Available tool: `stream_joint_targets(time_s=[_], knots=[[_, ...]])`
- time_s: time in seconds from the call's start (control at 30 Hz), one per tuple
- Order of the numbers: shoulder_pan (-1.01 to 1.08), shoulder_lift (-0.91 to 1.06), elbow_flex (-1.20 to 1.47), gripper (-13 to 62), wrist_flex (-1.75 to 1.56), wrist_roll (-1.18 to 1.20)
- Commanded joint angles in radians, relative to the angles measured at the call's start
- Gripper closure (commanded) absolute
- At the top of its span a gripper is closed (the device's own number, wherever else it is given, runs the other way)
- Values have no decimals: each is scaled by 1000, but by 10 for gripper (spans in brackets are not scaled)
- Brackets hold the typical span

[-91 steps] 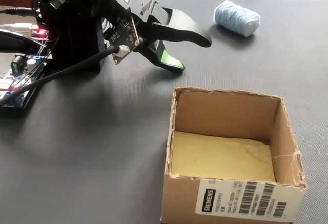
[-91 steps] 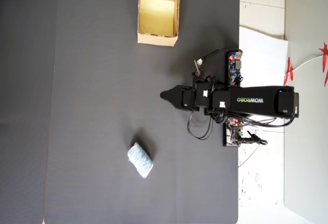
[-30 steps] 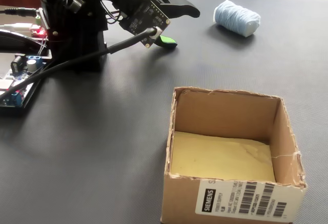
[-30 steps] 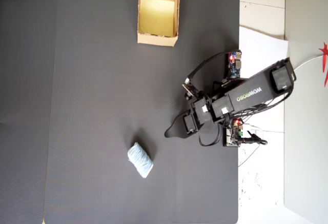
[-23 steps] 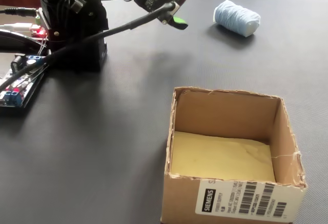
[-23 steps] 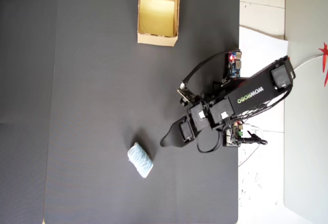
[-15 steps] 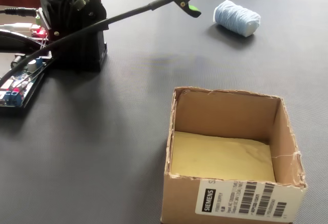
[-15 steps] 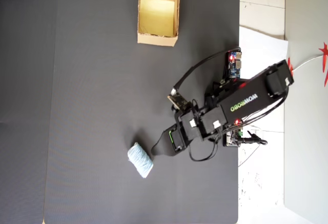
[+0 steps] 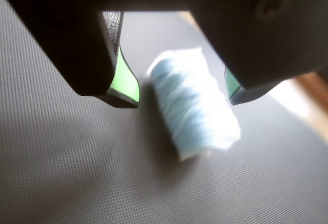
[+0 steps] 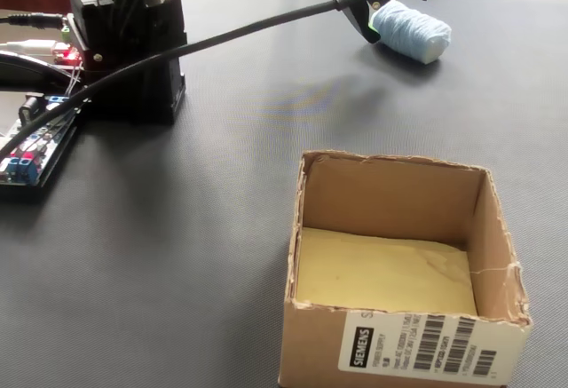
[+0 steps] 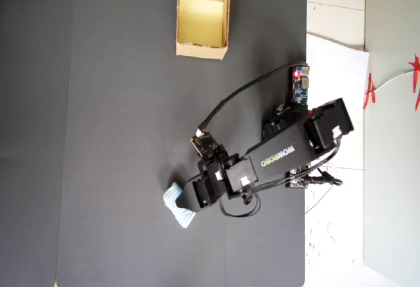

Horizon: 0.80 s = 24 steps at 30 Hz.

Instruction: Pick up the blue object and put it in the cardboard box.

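Wrist view: the gripper (image 9: 177,93) hangs spread, green-padded jaws flanking one blue object (image 9: 193,108) lying untouched on the dark counter (image 9: 61,172). Overhead and side views show the arm covering part of that object, and one cardboard box (image 11: 202,50) well apart from the gripper.

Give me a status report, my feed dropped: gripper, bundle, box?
Gripper open, jaws either side of the blue bundle, not gripping. Bundle lies on the mat. Box empty, far from the arm. Nothing in the way.
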Motion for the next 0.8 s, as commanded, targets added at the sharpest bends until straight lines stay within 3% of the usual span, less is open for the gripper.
stream_joint_targets(time_s=[0.0,0.23,0.43,0.63,0.77], knots=[[-2,11,-106,181,-15,41],[3,-241,-279,181,2,41],[3,-310,-291,184,3,43],[3,-318,-291,349,-3,41],[3,-308,-290,499,-34,11]])
